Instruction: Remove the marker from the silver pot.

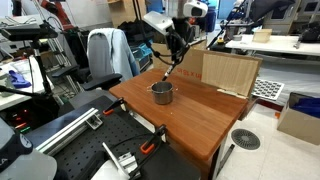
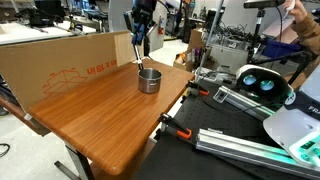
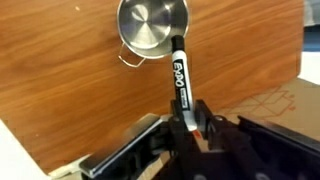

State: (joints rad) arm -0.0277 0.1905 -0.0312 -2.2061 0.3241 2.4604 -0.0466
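Up over the back of the wooden bench (image 3: 60,80), the end effector (image 3: 188,128) is clamped shut on the marker (image 3: 181,80), gripping it at the reddish end. From there the white barrel sticks out straight towards the silver pot (image 3: 150,22). In the wrist view the far tip overlaps the pot's rim on the side nearest the end effector. In an exterior view the marker hangs slanted down from the fingers with its tip just above the pot (image 1: 162,93). I honestly can't tell at this size whether the tip has cleared the rim or is just inside it.

Black "EXPO" lettering runs along the barrel, easy to read from the wrist. The cardboard sheet (image 2: 60,60) standing along the bench edge has red print on it, too small for me to make out.

The pot sits upright on the bare bench with a wire handle loop showing. The room looks like a cluttered lab, with an office chair (image 1: 105,55) with a pale jacket on it, more desks and gear behind
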